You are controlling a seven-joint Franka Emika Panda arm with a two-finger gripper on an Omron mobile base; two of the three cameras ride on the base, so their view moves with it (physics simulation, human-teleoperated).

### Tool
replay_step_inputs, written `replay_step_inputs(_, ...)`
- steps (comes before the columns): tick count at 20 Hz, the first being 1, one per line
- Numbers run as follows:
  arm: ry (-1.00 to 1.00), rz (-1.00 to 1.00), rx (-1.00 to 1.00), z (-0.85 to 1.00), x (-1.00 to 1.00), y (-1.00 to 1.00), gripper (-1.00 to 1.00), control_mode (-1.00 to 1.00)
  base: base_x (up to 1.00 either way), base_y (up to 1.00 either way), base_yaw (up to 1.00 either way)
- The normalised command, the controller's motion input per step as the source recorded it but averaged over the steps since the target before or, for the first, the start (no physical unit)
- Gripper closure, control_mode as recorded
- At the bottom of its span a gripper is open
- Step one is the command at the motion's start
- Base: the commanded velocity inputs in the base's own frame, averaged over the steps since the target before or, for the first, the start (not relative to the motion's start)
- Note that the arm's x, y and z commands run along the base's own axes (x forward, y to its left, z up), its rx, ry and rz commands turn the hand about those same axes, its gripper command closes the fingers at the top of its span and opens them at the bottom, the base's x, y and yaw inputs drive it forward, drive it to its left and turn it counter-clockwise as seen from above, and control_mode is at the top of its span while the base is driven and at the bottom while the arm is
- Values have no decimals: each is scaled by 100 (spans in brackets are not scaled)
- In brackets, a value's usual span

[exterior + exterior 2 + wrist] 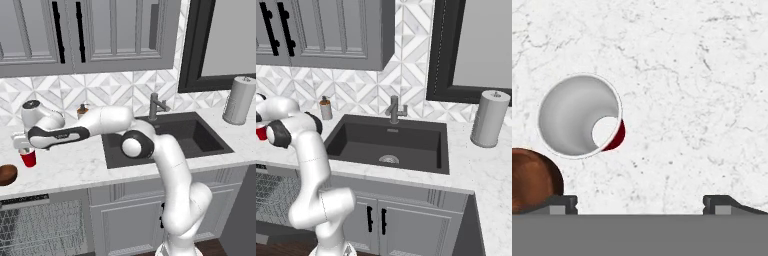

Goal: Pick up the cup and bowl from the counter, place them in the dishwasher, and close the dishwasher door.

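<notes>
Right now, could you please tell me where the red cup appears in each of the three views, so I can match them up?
Left base view: the cup stands far left on the counter, under the hand, with the bowl beside it.
Right base view: a sliver of red at the far left edge, behind the arm.
Hand view: left of centre, seen from above, bowl at lower left.
Shared landmark: the white marble counter.

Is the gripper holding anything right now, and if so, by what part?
Nothing is held. The gripper is open above the counter; the cup stands free, off to one side of the fingers.
</notes>
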Motion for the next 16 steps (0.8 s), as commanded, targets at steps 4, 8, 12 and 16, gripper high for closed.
replay_step_inputs(4,0,0,10,0,37,16,-100,-100,0,0,0)
replay_step_inputs(8,0,0,5,0,7,13,-100,-100,0,0,0)
replay_step_inputs(12,0,0,0,0,1,16,-100,-100,0,0,0)
replay_step_inputs(16,0,0,0,0,25,22,-100,-100,0,0,0)
